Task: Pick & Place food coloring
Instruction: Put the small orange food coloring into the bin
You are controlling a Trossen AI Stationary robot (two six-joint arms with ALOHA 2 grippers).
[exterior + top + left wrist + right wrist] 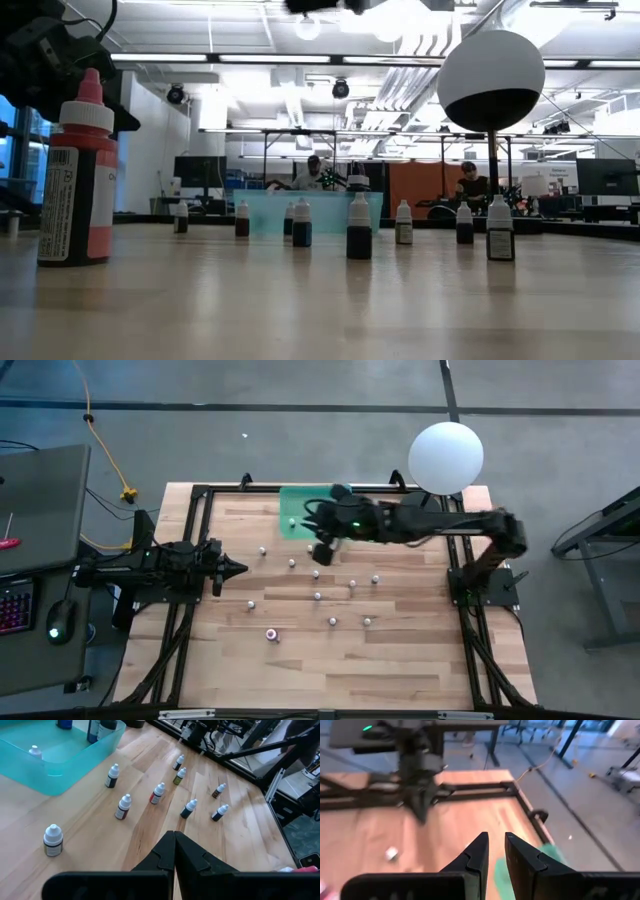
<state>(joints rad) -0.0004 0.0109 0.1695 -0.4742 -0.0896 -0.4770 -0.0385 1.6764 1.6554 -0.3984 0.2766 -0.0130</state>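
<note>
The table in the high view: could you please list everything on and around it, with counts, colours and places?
food coloring bottles: ten, whitish caps, standing scattered mid-table
pink bottle: one, standing nearest the front edge
bottles in tray: at least three, standing upright
tray: one, translucent green, far edge of the table
globe lamp: one, white, far right corner
mouse: one, dark, left of the table
left pincer: black, shut, left side of the table
right pincer: black, slightly open, empty, beside the tray
</note>
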